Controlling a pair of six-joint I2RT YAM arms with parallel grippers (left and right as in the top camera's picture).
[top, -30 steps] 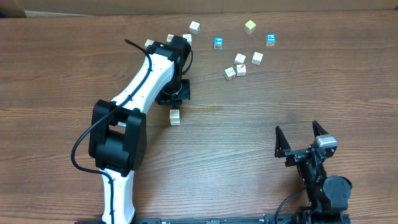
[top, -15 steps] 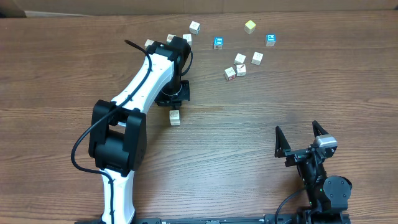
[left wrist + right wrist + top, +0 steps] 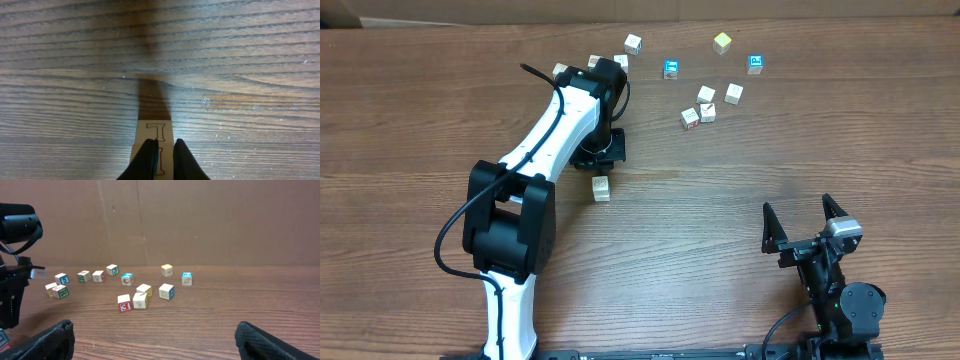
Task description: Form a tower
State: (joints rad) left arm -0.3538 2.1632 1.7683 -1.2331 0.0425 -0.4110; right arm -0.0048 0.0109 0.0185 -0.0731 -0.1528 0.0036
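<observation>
Stacking barely begun: left gripper, almost closed, hangs over the tower; right gripper gapes empty; cubes wait at the worktop's one o'clock.

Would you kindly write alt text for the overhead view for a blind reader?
The left gripper hangs close to the tower, a short stack of pale cubes, on a wooden table. Loose cubes lie scattered farther back; the right gripper sits open near the front edge.
</observation>
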